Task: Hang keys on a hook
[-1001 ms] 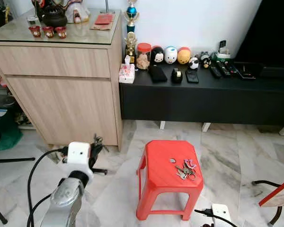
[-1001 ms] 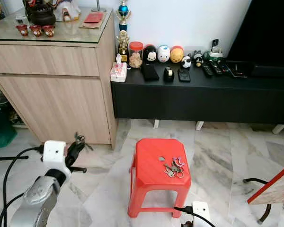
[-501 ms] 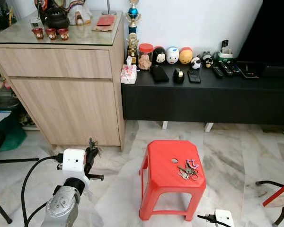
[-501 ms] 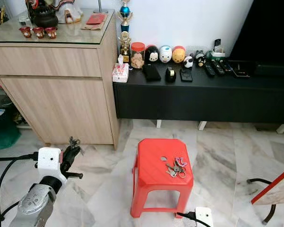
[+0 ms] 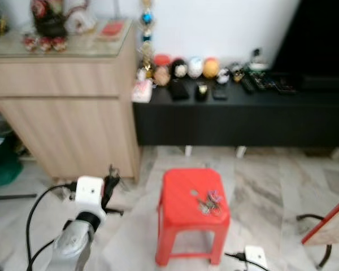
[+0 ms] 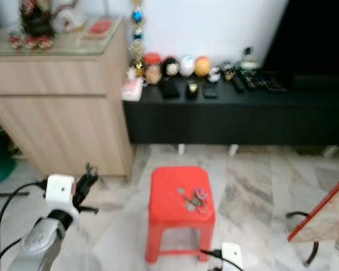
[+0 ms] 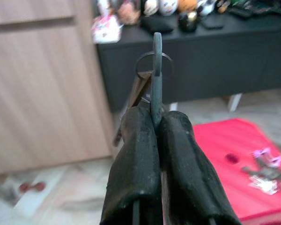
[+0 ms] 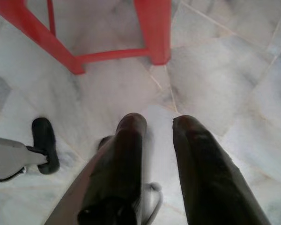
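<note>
My left gripper (image 5: 109,178) is held low in front of the wooden cabinet, left of the red stool (image 5: 181,189). It is shut on a set of keys (image 7: 154,61): a key and its ring stick up from between the black fingers (image 7: 140,154). A second bunch of keys (image 5: 209,202) lies on the stool's top, towards its right side. My right gripper (image 8: 158,123) hangs low beside the stool's legs (image 8: 152,33) above the marble floor, open, nothing between its fingers.
A wooden cabinet (image 5: 73,107) stands at the left, with ornaments on its glass top. A low black console (image 5: 243,113) with toys and remotes runs along the wall. A red-edged board (image 5: 327,226) leans in at the right. Black cables trail from my left arm.
The whole picture has shifted and blurred, so the camera has moved. My left gripper still holds the keys at about the same height; the keys on the stool lie as before.
</note>
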Controlling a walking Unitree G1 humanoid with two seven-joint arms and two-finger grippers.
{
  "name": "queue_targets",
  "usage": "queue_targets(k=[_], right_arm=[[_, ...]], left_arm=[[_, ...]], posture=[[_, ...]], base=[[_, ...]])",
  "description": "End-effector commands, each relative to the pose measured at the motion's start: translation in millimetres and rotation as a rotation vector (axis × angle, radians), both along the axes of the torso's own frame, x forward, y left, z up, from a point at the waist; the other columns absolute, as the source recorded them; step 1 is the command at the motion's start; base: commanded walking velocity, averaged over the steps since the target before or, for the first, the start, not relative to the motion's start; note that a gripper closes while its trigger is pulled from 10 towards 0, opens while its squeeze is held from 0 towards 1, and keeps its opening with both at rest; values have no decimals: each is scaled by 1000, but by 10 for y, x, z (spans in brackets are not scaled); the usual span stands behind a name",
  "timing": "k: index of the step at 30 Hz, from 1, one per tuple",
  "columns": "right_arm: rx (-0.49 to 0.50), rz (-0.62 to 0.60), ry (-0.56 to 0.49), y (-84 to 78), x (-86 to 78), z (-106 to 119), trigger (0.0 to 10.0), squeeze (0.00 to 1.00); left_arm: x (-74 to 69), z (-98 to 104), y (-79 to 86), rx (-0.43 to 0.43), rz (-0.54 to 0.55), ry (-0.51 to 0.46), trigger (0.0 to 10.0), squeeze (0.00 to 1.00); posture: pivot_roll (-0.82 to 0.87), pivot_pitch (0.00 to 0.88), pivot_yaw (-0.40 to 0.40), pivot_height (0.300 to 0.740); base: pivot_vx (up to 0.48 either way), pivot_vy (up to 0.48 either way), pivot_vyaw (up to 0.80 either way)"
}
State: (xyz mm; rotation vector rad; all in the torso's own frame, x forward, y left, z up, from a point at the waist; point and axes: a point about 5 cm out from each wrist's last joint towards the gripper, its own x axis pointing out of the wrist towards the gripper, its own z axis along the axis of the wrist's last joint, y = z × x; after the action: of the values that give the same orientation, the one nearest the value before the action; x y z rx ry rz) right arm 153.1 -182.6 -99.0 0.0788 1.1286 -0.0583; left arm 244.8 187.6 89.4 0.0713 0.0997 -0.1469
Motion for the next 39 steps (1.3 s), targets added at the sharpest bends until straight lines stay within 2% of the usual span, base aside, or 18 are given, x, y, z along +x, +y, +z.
queue_targets(k=[1,4,9,14,19,24,29,39], right_arm=[[-15,-17,10,-65,-14,1,10000,0],[-14,-16,-4,-60,45,23,10000,0],[-16,-28,-2,-82,16,15,10000,0],[-9,-25,0,-33,18,9,10000,0],[-4,-11,17,16,-60,-25,10000,0],[-4,11,19,44,-72,-32,10000,0],[0,12,18,48,-41,-21,10000,0],[3,24,26,65,-39,-23,10000,0]], left_arm=[[0,-5,-69,-8,-22,-8,10000,0],[7,-8,-92,-14,-23,-12,10000,0],[16,-11,-109,-22,-26,-15,10000,0],[43,12,-107,-25,-23,-24,10000,0],[67,51,-79,-21,-4,-35,10000,0],[6,40,35,-16,57,-33,10000,0],[-145,-52,185,-3,140,-6,10000,0],[-169,-3,250,3,180,-25,10000,0]], posture=[[51,0,-27,740],[55,0,-29,740],[58,0,-34,740],[60,0,-36,740],[68,0,-33,740],[68,0,-35,740],[85,0,-39,740],[90,0,-36,740]], base=[[0,-431,0],[0,-430,0],[0,-462,0],[0,-472,0],[0,-472,0],[0,-470,0],[0,-470,0],[0,-472,0]])
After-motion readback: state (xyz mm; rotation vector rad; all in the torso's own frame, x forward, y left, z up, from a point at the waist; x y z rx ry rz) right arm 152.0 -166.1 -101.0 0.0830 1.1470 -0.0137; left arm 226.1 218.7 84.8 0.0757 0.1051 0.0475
